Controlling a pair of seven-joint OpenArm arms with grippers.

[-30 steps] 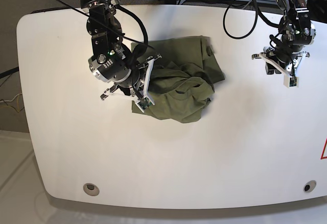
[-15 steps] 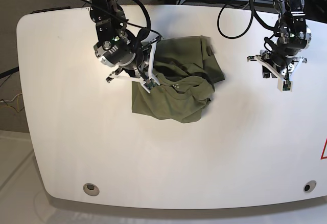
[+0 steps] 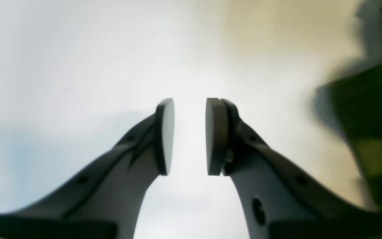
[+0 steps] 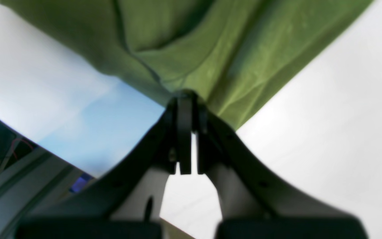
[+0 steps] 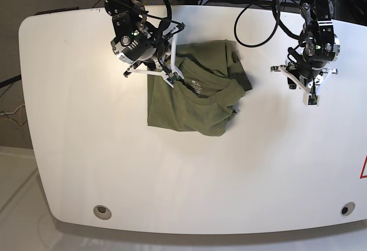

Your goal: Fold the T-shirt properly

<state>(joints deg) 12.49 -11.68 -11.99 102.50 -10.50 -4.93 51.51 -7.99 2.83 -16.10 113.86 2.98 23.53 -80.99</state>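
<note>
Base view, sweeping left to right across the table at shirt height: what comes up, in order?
Bare white table → right hand, shut on the shirt's edge → olive-green T-shirt → bare table → left hand, holding nothing.

Both arms are built of black metal links with round joints, and a small green light glows on each wrist. Thick black cables run in loops along the arms. The right gripper (image 5: 170,79) and the left gripper (image 5: 307,95) have black fingers (image 3: 118,172) with small screw holes, and their flat dark pads (image 3: 215,136) have rounded ends.
</note>
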